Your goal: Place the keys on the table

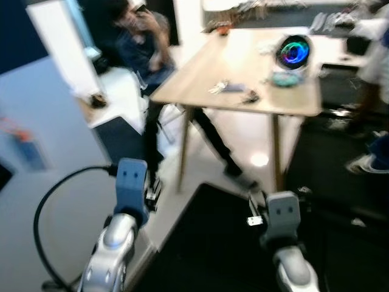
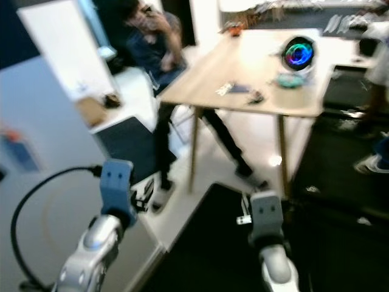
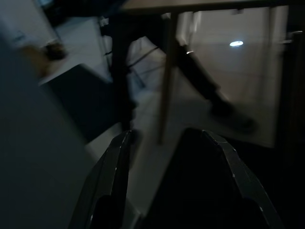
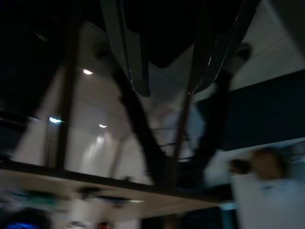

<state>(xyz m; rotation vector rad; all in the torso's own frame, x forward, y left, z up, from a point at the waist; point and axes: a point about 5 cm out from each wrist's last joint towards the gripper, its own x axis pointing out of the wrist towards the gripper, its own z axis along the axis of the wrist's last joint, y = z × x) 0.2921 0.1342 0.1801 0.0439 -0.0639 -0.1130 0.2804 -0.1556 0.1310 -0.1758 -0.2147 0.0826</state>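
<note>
A small silvery bunch that looks like keys lies on the light wooden table near its front edge, with a dark small item beside it. Both my arms are held low, well short of the table. In the left wrist view my left gripper is open, with nothing between its fingers, and it faces the table legs. My right gripper is open too and holds nothing; the table's underside lies beyond it. The picture is blurred.
A person sits at the table's left side, legs stretched under it. On the table are a round glowing device and a teal dish. Another person stands at the right. A black mat covers the floor before me.
</note>
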